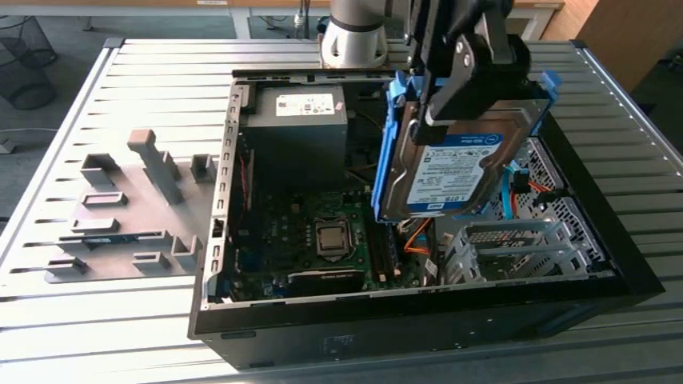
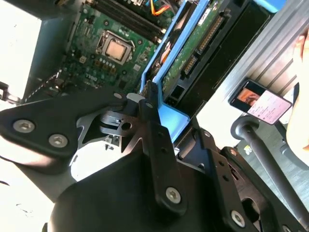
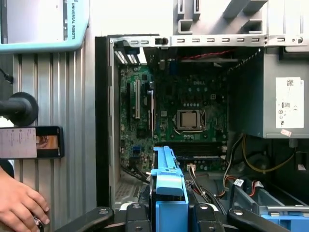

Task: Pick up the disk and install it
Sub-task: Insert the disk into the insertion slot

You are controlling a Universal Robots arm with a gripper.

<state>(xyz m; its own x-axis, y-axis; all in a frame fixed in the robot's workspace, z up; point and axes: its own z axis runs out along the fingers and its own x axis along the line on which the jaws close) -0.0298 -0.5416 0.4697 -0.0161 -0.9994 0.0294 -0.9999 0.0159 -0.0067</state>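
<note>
The black claw (image 1: 466, 96) is clamped on the flat silver hard drive in bright blue plastic rails (image 1: 453, 172), held tilted above the open black computer case (image 1: 427, 328); that case lies on a slatted grey worktop (image 1: 160, 72).

Exterior view high over computer case (image 1: 427, 324); both wrist views close above motherboard (image 3: 164, 96) (image 2: 87, 36).

Open computer case (image 1: 405, 324) laid on slatted metal table (image 1: 96, 328). Motherboard (image 1: 280, 232) with bare processor (image 1: 333, 238) exposed inside. Grey power supply (image 1: 297, 132) seated beside it. Grey fixture plate (image 1: 128, 212) placed at exterior view's left.
</note>
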